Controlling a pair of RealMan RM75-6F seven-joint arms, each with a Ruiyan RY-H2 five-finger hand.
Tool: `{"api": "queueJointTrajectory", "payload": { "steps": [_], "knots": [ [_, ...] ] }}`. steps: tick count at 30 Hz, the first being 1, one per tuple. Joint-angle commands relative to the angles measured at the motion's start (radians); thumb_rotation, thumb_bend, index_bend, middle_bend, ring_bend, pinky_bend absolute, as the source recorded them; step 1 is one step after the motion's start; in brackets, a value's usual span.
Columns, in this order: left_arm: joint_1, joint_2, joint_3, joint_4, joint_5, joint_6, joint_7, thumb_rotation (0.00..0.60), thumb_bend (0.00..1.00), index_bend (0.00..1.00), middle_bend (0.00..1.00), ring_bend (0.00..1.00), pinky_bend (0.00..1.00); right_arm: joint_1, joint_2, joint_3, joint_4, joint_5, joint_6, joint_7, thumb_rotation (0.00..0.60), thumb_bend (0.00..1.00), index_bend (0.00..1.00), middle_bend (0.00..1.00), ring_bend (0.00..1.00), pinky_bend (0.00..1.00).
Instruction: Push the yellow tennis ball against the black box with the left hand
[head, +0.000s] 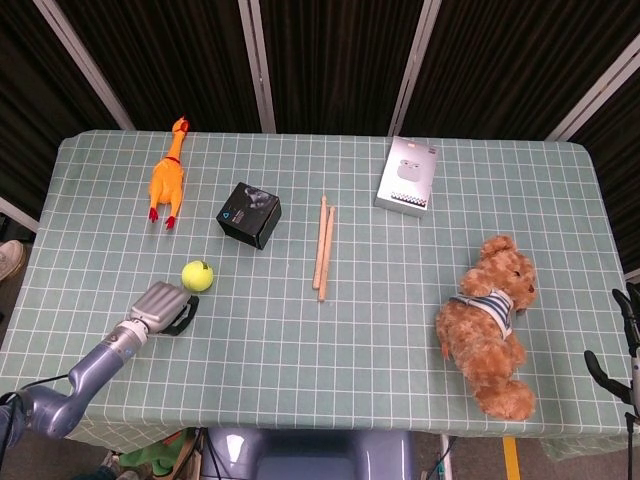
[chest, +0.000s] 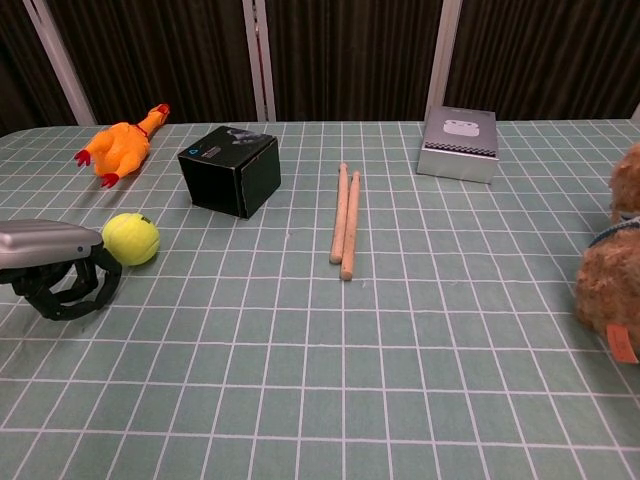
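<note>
The yellow tennis ball (head: 197, 275) (chest: 131, 238) lies on the checked tablecloth, a short way in front and to the left of the black box (head: 249, 214) (chest: 229, 169), with a clear gap between them. My left hand (head: 165, 308) (chest: 55, 265) is low over the cloth just behind the ball on the near-left side, its dark fingers (chest: 73, 288) curled under the silver palm and holding nothing. Ball and fingers are very close; I cannot tell whether they touch. Only dark finger parts of my right hand (head: 620, 345) show at the right edge, spread apart and holding nothing.
An orange rubber chicken (head: 166, 176) lies at the far left. Two wooden drumsticks (head: 323, 246) lie right of the box, and a silver earbuds box (head: 408, 177) is farther back. A teddy bear (head: 492, 325) sits at the right.
</note>
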Motion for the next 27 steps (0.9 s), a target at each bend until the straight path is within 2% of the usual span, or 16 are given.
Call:
{"api": "queueJointTrajectory", "payload": {
  "steps": [1,8,15,20,27],
  "knots": [
    [0.001,0.003,0.001,-0.003,0.0,0.004,-0.012,0.6,0.48,0.68,0.81,0.5,0.67,0.002,-0.001,0.003,-0.003,0.007,-0.005,-0.003,0.6,0.35,0.0,0.0,0.0,0.0],
    [0.015,0.015,-0.002,0.017,0.007,0.04,-0.048,0.6,0.48,0.68,0.8,0.5,0.67,0.008,-0.001,0.006,-0.006,0.01,-0.013,-0.011,0.6,0.35,0.0,0.0,0.0,0.0],
    [0.015,0.001,0.002,0.053,-0.003,0.046,-0.019,0.6,0.48,0.65,0.78,0.5,0.67,0.007,-0.004,0.005,-0.008,0.01,-0.012,-0.019,0.6,0.35,0.0,0.0,0.0,0.0],
    [-0.002,-0.018,-0.003,0.081,-0.011,0.031,0.0,0.6,0.48,0.57,0.69,0.5,0.67,0.01,-0.004,0.005,-0.008,0.009,-0.016,-0.015,0.6,0.35,0.0,0.0,0.0,0.0],
    [-0.029,-0.06,-0.02,0.133,-0.027,0.024,0.052,0.6,0.48,0.53,0.63,0.49,0.67,0.008,-0.003,0.003,-0.004,0.003,-0.009,-0.007,0.6,0.35,0.0,0.0,0.0,0.0]
  ]
}}
